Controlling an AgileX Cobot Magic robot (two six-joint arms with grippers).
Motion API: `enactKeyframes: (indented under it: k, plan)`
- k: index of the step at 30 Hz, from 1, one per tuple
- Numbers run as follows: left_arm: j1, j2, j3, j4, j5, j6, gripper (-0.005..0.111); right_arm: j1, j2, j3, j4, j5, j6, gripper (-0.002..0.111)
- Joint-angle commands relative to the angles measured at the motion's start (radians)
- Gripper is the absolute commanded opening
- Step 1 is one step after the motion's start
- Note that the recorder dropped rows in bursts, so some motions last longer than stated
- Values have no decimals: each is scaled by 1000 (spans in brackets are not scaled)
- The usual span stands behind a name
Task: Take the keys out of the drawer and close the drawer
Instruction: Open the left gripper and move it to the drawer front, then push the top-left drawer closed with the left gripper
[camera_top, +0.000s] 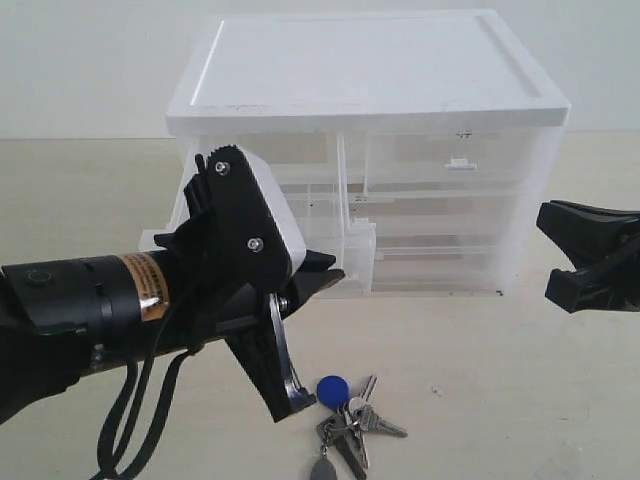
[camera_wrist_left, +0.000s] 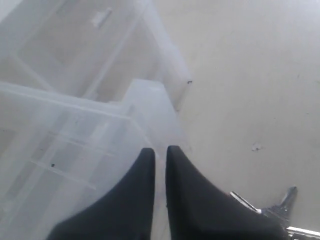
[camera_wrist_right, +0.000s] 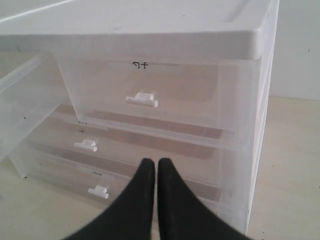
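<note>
The keys, a silver bunch with a round blue tag, lie on the table in front of the cabinet; one edge of the keys shows beside my left fingers. The drawer stands pulled out on the cabinet's left half, mostly hidden behind my left arm. Its translucent walls fill the left part of the left wrist view, and one side of the drawer shows in the right wrist view. My left gripper is shut and empty, tips by the drawer's front. My right gripper hangs shut and empty, right of the cabinet.
The white-topped cabinet stands mid-table. Its twin half-width drawer is closed, with a white tab handle and a small black label. Below it sit full-width drawers with tab handles. Bare table lies to the front right.
</note>
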Motion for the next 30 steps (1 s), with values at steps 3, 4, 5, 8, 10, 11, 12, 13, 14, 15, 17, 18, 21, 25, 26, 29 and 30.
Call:
enactKeyframes:
  k: [3,4,5,8,10,11,12,13,14,15,17,18,21,25,26,29,30]
  plan:
    - [66,1,1,-10,-60,5,5,0,4,-5,-7,0,1,0]
    - [80,1,1,-10,-81,5,5,0,4,-5,-7,3,1,0]
    - [87,1,1,-10,-94,7,5,0,4,-5,-7,3,1,0]
    - [109,3,1,-10,-132,22,5,0,4,-5,-7,3,1,0]
    - [124,6,1,-10,-155,22,4,0,4,-5,-7,3,1,0]
    - [131,14,-3,-10,-158,22,4,0,4,-5,-7,3,1,0]
    - [137,24,-11,-10,-158,22,4,0,4,-5,-7,3,1,0]
    - [144,42,-18,-10,-156,22,4,0,4,-5,-7,3,1,0]
    - [146,74,-37,-10,-156,29,4,0,4,-5,-7,3,1,0]
    - [146,96,-47,-10,-156,32,4,0,4,-5,-7,3,1,0]
    - [143,131,-74,-10,-156,32,4,0,4,-5,-7,3,1,0]
    - [140,138,-84,-5,-156,32,4,0,4,-5,-7,3,1,0]
    - [132,133,-91,16,-158,47,4,0,4,-5,-7,3,1,0]
    - [127,77,-76,-53,-84,52,4,0,4,-5,-7,3,1,0]
    - [117,59,-61,-55,-107,71,4,0,4,-5,-6,2,1,0]
    - [57,-7,4,-135,-230,96,4,0,4,-5,-6,-5,1,0]
    - [34,-31,23,-196,-253,126,4,0,4,-5,-6,-5,1,0]
